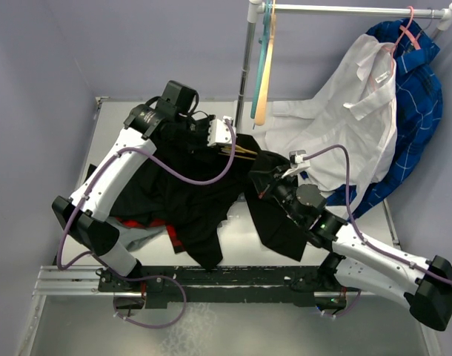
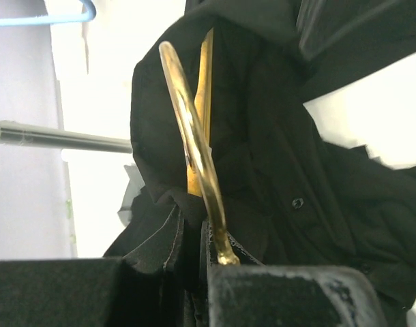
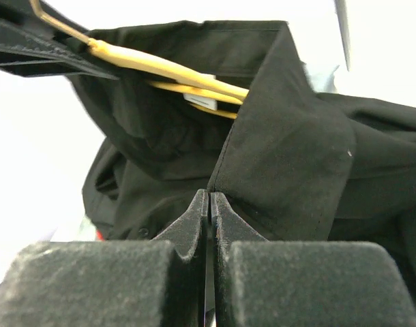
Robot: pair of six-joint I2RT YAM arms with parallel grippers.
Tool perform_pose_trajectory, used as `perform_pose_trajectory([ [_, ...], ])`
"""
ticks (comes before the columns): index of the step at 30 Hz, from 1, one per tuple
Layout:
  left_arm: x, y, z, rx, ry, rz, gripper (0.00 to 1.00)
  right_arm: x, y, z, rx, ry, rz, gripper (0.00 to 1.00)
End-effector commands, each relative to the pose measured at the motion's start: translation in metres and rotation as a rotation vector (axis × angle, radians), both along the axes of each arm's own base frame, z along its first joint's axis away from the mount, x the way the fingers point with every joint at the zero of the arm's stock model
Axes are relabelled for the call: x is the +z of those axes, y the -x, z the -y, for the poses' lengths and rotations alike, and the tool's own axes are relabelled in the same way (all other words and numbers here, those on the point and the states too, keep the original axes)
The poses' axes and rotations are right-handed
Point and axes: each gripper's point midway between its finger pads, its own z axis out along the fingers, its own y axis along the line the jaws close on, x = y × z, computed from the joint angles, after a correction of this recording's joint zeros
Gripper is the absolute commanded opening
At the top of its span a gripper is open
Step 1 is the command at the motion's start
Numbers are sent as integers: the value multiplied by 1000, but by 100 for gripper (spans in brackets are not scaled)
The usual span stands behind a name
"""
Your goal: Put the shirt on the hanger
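Observation:
The black shirt (image 1: pixel 185 196) lies bunched across the table's middle. The yellow-orange hanger (image 1: pixel 243 152) is partly inside its collar. My left gripper (image 1: pixel 224 138) is shut on the hanger's hook end, above the shirt's far side. In the left wrist view the hanger (image 2: pixel 194 146) rises from between the closed jaws of that gripper (image 2: pixel 194 228), with shirt fabric (image 2: pixel 283 157) draped round it. My right gripper (image 1: pixel 264 182) is shut on the shirt's front edge near the collar. In the right wrist view its tips (image 3: pixel 209 195) pinch the fabric edge (image 3: pixel 290 136), and the hanger's arms (image 3: pixel 170 71) run under the collar.
A metal rack (image 1: pixel 248 67) stands at the back with a teal hanger (image 1: pixel 264 37) and a pale peach hanger (image 1: pixel 266 85). A white shirt (image 1: pixel 352 119) and a blue plaid shirt (image 1: pixel 415 89) hang at the back right. A garment with red (image 1: pixel 155 225) peeks out under the black shirt.

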Motion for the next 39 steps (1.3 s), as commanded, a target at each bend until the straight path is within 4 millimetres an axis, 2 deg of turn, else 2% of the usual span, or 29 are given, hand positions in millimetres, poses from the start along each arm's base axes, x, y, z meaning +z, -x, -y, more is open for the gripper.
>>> perform_pose_trajectory([
  [1, 45, 16, 20, -46, 181, 1, 0, 67, 7, -24, 122, -173, 140, 0],
  [6, 37, 10, 23, -18, 195, -7, 0, 84, 17, -45, 225, -243, 169, 0],
  [14, 29, -2, 26, 19, 214, 9, 0, 100, 30, -73, 314, -283, 174, 0],
  [19, 29, -8, 25, 45, 219, 27, 0, 97, 31, -80, 326, -281, 160, 0],
  [24, 39, -19, 16, 100, 203, 104, 0, 81, 33, -75, 315, -214, 126, 0],
  [25, 42, -19, 15, 98, 201, 115, 0, 75, 34, -74, 318, -184, 120, 13],
  [26, 43, -17, 15, 89, 199, 116, 0, 69, 35, -72, 321, -146, 119, 37],
  [27, 44, -13, 14, 76, 199, 114, 0, 68, 36, -69, 319, -112, 121, 84],
  [28, 44, -9, 15, 57, 200, 104, 0, 64, 37, -64, 308, -65, 121, 99],
  [31, 39, 12, 17, -21, 201, 57, 0, 57, 38, -39, 253, 85, 138, 100],
  [36, 22, 47, 15, -178, 171, 3, 0, 88, 57, 3, 239, 249, 279, 100],
  [39, 12, 65, 10, -263, 146, -9, 0, 89, 55, 29, 186, 418, 333, 99],
])
